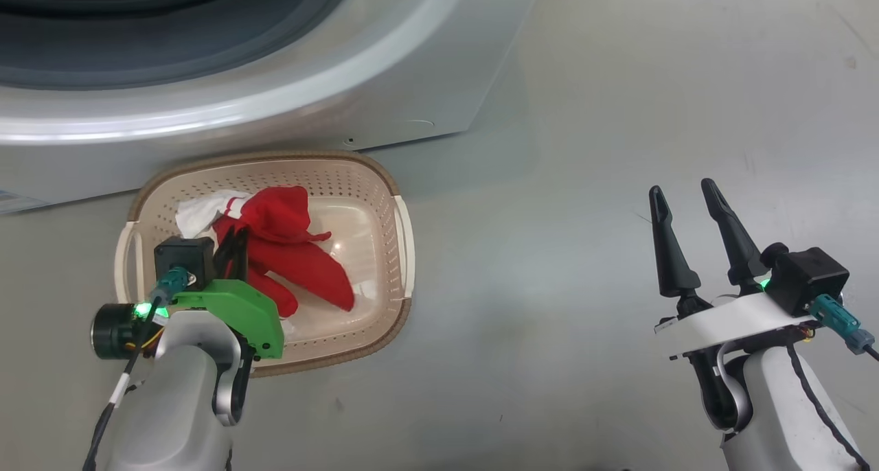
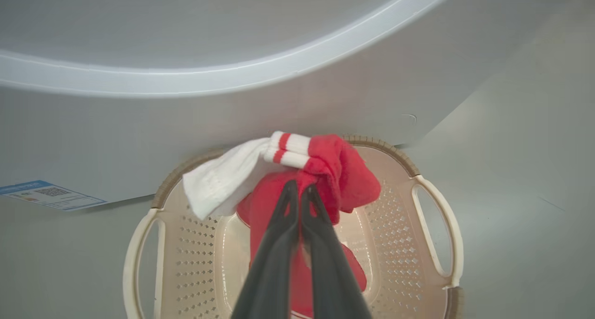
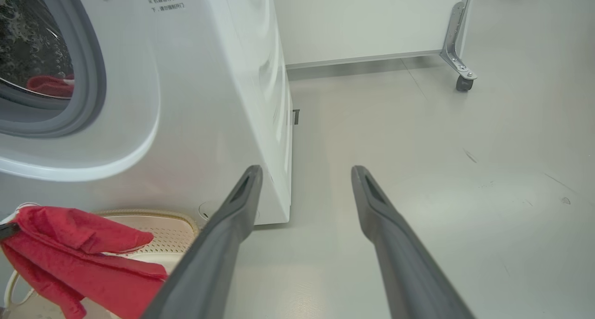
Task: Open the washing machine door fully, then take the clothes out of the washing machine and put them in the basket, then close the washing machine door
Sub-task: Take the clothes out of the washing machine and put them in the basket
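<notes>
Red jersey (image 1: pixel 295 251) hangs just over the basket (image 1: pixel 329 179), pinched tight in my left pincer (image 2: pixel 297 189), ready to drop in. My right pincer (image 1: pixel 682 193) sits wide open, well off right.

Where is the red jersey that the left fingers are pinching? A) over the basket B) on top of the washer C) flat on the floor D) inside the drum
A: the left gripper is shut on the jersey, which hangs over the basket.

Parted fingers (image 3: pixel 234 216) near washing machine (image 3: pixel 209 100) and clothes (image 3: pixel 83 254)
</notes>
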Motion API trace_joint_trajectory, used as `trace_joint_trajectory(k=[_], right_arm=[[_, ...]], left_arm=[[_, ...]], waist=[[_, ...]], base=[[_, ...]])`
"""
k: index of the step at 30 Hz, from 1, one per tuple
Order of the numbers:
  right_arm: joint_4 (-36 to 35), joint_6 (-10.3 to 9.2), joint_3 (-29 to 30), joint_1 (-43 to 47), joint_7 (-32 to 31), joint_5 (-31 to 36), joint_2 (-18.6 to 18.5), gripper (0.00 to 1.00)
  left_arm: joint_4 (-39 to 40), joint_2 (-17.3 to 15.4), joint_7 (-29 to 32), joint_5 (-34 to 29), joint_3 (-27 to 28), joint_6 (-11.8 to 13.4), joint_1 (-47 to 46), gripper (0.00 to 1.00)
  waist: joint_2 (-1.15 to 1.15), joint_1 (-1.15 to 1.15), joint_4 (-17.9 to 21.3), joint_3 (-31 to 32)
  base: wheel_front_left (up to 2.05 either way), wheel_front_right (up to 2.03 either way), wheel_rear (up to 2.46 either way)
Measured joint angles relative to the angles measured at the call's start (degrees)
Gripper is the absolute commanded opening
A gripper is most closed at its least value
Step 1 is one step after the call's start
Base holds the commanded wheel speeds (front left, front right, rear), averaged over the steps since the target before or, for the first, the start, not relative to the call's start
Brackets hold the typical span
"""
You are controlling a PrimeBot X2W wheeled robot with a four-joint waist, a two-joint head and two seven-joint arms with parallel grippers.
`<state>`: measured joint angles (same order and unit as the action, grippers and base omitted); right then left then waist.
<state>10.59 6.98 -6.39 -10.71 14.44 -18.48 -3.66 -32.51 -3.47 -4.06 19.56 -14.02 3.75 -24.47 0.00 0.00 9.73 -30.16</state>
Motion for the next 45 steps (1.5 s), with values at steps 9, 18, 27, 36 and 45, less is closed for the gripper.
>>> trace_joint_trajectory(k=[9,18,27,36,45], right_arm=[[0.63,0.0,-0.07,-0.91,0.0,-0.16,0.1,1.0],[1.18,0.0,-0.2,-2.0,0.0,-0.52,0.2,1.0],[1.89,0.0,0.48,-2.01,0.0,-0.67,0.34,1.0],[1.98,0.01,1.7,-1.94,0.0,-0.53,0.1,1.0],[2.0,0.01,3.02,-1.33,0.0,0.88,-0.96,1.0]], left_arm=[[-10.34,-0.42,2.71,-0.43,-0.23,0.0,-3.41,0.0],[-16.99,0.26,3.98,1.2,1.11,0.01,-6.06,1.0],[-19.48,0.48,0.35,1.18,0.93,0.08,-7.26,1.0],[-17.89,0.89,-6.75,0.33,-0.97,-0.88,-7.57,1.0],[-11.55,1.31,-10.22,0.0,-2.34,-1.63,-8.26,1.0]], waist=[[0.0,0.0,2.88,-2.27],[0.0,0.0,3.77,-2.51],[0.0,0.0,3.7,-1.04],[0.0,0.0,1.84,0.91],[0.0,0.0,-1.13,3.57]], base=[[0.0,0.0,0.0],[0.0,0.0,0.0],[0.0,0.0,0.0],[0.0,0.0,0.0],[0.0,0.0,0.0]])
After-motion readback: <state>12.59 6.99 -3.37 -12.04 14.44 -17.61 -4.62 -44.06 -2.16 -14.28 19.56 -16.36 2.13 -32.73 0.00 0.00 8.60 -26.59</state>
